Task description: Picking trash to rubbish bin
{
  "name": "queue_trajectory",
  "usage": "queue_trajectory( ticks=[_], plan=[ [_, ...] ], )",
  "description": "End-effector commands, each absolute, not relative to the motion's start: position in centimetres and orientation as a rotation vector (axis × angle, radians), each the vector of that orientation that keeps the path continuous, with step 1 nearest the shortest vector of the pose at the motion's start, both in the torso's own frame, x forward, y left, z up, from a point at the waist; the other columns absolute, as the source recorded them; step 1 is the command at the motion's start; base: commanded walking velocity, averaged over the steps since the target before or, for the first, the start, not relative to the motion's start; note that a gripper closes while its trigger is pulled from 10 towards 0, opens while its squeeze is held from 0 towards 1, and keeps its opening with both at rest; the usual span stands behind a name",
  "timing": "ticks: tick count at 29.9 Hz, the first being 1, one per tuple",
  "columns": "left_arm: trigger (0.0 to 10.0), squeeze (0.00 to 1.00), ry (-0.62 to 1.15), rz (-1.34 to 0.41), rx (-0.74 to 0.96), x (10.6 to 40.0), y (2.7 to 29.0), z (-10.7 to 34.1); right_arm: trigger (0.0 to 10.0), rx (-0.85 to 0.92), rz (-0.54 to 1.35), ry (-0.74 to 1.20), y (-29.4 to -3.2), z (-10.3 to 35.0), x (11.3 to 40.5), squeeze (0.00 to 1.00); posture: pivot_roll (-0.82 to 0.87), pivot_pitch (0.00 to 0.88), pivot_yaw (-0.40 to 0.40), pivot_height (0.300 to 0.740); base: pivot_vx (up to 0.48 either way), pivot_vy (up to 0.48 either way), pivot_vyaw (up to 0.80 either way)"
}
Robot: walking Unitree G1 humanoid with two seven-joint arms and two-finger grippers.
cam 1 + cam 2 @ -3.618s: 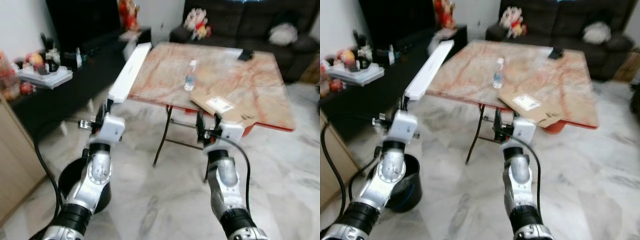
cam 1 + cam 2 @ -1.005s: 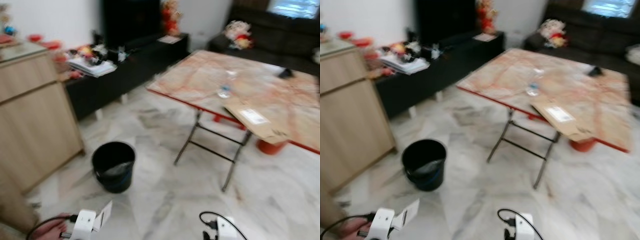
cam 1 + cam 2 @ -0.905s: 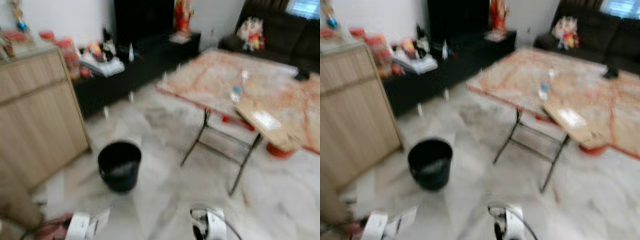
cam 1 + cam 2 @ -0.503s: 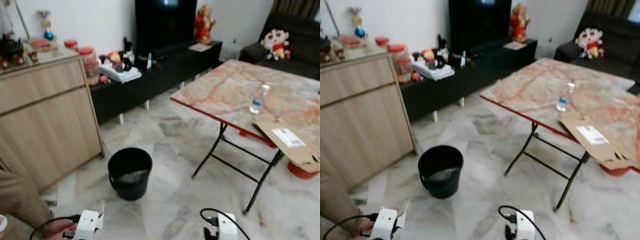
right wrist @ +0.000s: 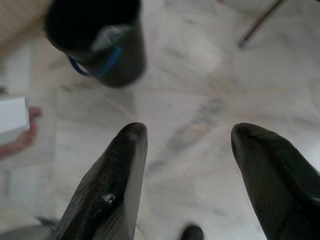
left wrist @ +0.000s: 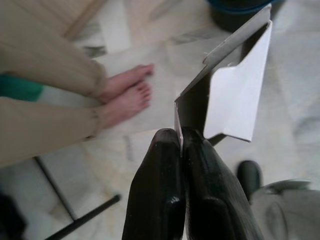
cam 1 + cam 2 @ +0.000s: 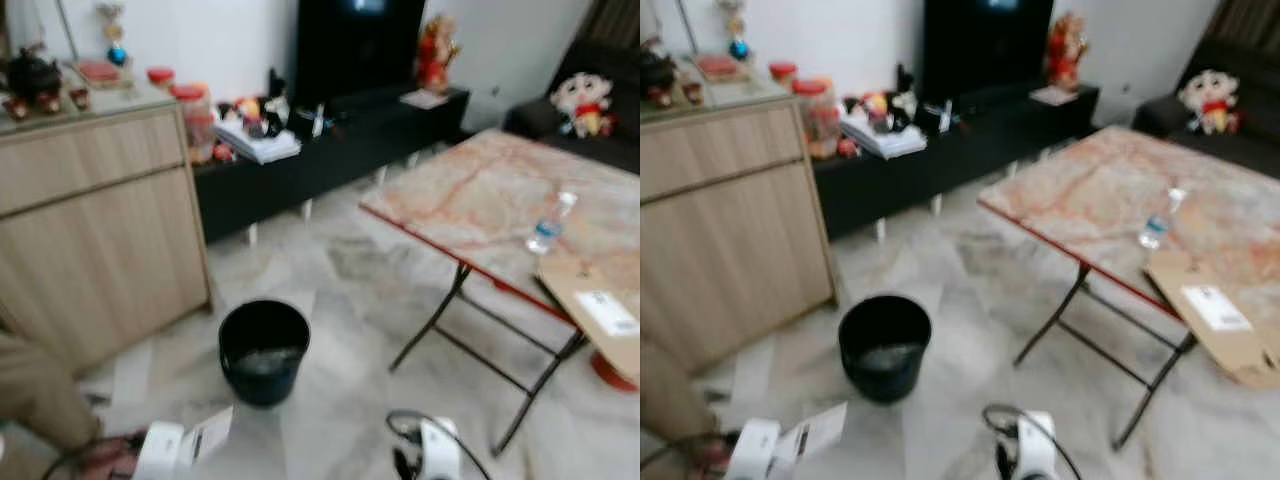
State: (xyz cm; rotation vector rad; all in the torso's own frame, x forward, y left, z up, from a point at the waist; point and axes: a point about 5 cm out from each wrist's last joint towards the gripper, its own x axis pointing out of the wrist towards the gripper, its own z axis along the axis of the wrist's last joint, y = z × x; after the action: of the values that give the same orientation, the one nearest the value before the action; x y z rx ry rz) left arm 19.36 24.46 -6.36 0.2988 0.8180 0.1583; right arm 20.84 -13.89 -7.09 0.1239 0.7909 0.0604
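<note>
A flat white cardboard box (image 6: 235,95) sticks out from my left gripper (image 6: 180,137), whose fingers are shut on its edge. From the head camera the box (image 7: 205,438) shows at the bottom left, low over the floor. The black rubbish bin (image 7: 264,350) stands on the marble floor just ahead of it, open, with something pale inside. My right gripper (image 5: 187,132) is open with nothing between its fingers, and it points at the floor beside the bin (image 5: 95,40). On the folding table (image 7: 470,205) at the right lie a plastic bottle (image 7: 545,232) and a brown flattened carton (image 7: 600,320).
A person stands close at my left: beige trouser leg (image 7: 40,400) and bare feet (image 6: 127,95). A wooden cabinet (image 7: 100,230) is at the left, a black TV bench (image 7: 330,150) behind the bin, a dark sofa (image 7: 585,110) at the back right.
The camera has shifted, sliding the table to the right and the cabinet into fuller view. The bin stays ahead at lower centre. My left gripper still holds the white box.
</note>
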Motion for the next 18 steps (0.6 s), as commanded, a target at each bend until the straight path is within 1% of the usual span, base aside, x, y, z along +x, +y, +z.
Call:
queue_trajectory(
  ticks=[1,5,11,18],
  plan=[
    [10.0,0.0,0.784,0.129,0.277,20.49,23.05,-6.1,10.0,0.106,0.01,0.816,-15.76,-7.52,20.0,0.0,0.15,0.0,-0.058,0.74,0.292,0.0,0.0],
    [10.0,0.0,0.778,0.131,0.278,20.56,23.07,-6.03,10.0,0.093,0.03,0.809,-15.56,-7.44,20.13,0.0,0.15,0.0,-0.058,0.74,0.291,0.0,0.0],
    [10.0,0.0,0.767,0.137,0.279,20.75,23.11,-5.89,10.0,0.093,0.028,0.805,-15.52,-7.39,20.22,0.0,0.16,0.0,-0.063,0.74,0.292,0.0,0.7],
    [10.0,0.0,0.736,0.134,0.289,21.44,22.83,-5.51,10.0,0.122,0.017,0.796,-15.57,-7.33,20.3,0.0,0.16,0.0,-0.063,0.74,0.291,0.0,0.0]
  ],
)
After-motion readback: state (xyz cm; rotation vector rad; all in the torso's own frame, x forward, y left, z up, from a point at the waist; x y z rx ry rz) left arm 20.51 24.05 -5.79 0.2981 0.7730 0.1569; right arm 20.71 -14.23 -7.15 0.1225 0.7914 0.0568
